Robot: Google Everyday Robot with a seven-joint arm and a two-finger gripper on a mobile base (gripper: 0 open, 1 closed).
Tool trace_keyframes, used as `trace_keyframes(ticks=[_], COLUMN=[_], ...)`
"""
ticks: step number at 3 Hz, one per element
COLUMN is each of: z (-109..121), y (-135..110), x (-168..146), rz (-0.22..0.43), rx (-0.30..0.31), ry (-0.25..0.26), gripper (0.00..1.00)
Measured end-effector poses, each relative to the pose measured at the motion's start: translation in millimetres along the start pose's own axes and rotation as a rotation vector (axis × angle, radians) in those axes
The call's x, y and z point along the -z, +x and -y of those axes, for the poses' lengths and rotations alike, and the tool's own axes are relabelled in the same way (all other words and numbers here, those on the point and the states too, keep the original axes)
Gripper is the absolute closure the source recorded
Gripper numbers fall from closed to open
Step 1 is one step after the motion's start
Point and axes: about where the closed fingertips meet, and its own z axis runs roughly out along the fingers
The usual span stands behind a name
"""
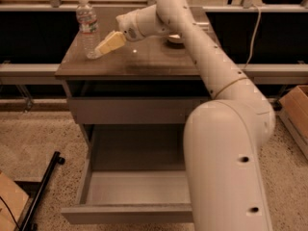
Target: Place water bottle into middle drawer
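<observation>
The water bottle (87, 28), clear and ribbed with a white cap, stands upright at the far left of the cabinet top (144, 61). My gripper (104, 45), cream-coloured, reaches in from the right and its tip is right beside the bottle's lower half, touching or nearly so. The middle drawer (139, 189) is pulled out wide below, with a bare pale grey floor and low side walls. My arm crosses the cabinet top and hides the drawer's right part.
A closed flat drawer front (134, 110) sits above the open drawer. A cream bowl (174, 39) is mostly hidden behind my arm. A black pole (43, 191) lies on the floor at left. A cardboard box (296, 109) stands at right.
</observation>
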Motion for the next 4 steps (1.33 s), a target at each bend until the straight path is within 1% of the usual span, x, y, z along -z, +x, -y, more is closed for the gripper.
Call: trace_keyframes(ticks=[1, 2, 3, 4], z=[2.2, -5.4, -14.8, -13.2], y=[-21.3, -46.3, -56.3, -52.9], x=[-29.1, -50.9, -59.1, -43.9], rz=[0.071, 0.141, 0.161, 0.120], rx=[0.030, 0.066, 0.084, 0.083], ry=[-0.036, -0.087, -0.122, -0.116], gripper=[0.00, 0.27, 0.50, 0.73])
